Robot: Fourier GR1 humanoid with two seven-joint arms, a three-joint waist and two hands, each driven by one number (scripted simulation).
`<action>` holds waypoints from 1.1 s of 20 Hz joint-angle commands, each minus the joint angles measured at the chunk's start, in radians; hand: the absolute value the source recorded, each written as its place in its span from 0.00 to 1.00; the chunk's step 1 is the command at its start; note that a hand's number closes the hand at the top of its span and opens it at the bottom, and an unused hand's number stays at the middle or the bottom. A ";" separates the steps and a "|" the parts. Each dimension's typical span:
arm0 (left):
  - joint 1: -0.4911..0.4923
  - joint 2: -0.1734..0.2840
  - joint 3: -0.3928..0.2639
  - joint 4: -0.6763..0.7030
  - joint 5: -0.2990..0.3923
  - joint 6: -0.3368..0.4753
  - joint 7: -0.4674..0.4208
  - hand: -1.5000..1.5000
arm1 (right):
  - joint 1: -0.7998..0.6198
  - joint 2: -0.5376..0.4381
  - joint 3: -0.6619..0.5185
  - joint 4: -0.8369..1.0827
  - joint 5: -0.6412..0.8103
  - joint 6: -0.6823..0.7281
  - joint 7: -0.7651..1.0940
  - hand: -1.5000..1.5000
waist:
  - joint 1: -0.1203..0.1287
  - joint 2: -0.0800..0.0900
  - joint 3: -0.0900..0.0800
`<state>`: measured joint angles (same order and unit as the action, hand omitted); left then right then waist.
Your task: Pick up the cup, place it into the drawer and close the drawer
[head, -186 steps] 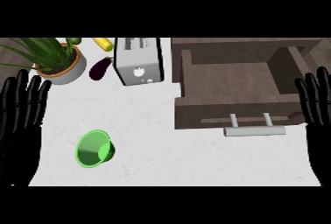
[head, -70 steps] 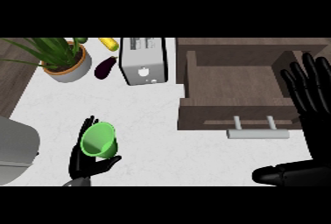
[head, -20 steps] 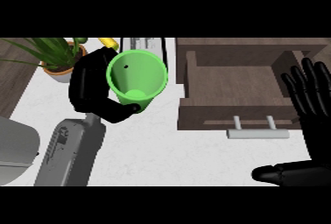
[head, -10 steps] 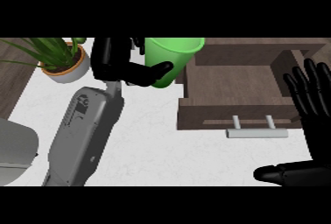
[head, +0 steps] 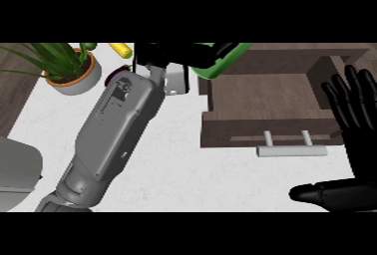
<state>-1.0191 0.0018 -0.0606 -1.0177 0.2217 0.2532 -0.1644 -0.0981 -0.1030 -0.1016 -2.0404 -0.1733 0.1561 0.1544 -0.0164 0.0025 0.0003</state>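
**Left hand carries the green cup at the drawer's back-left corner**

The robot's left forearm (head: 110, 134) stretches in a long diagonal across the white counter (head: 177, 174), rising from the lower left of the head view to the top centre. At its far end the black left hand (head: 173, 54) is curled round the green cup (head: 221, 60), which it grasps at the very top of the view. Only part of the cup shows: a green wedge tilted to the right, its upper part cut off by the edge of the view. The cup sits over the back-left corner of the open drawer (head: 265, 94), partly above the drawer's left wall and partly above the counter beside it. Whether it touches the drawer cannot be told from this view.

The drawer is pulled out toward the robot, its brown inside visible, and its pale bar handle (head: 290, 149) projects from the front panel.

The right hand (head: 353, 124) shows at the right edge of the view, just beside the drawer's right wall. Its fingers are straight and point up the view, the thumb reaching left low down near the bottom edge. It holds nothing.

Behind the left forearm, a potted plant (head: 70, 67) stands at the upper left, with a yellow item (head: 120, 49) just to its right. A silver appliance (head: 174, 79) is mostly hidden by the hand and wrist.
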 commanded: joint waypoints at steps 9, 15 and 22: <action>-0.218 -0.002 -0.146 0.332 0.188 0.136 -0.098 1.00 | -0.011 0.004 0.012 0.019 0.024 -0.008 -0.001 0.00 | -0.020 0.004 0.000; -0.250 -0.002 -0.206 0.535 0.268 0.116 -0.197 1.00 | -0.051 0.010 0.028 0.031 0.018 0.002 -0.019 0.00 | -0.043 0.012 0.000; -0.291 -0.002 -0.341 0.610 0.335 0.162 -0.215 1.00 | -0.044 0.002 0.044 0.010 0.009 0.020 0.001 0.00 | -0.074 0.018 0.001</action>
<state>-1.2882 0.0001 -0.3610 -0.4687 0.5245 0.4078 -0.3522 -0.1220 -0.0947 -0.0742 -2.0098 -0.1662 0.1768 0.1200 -0.0767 0.0164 0.0013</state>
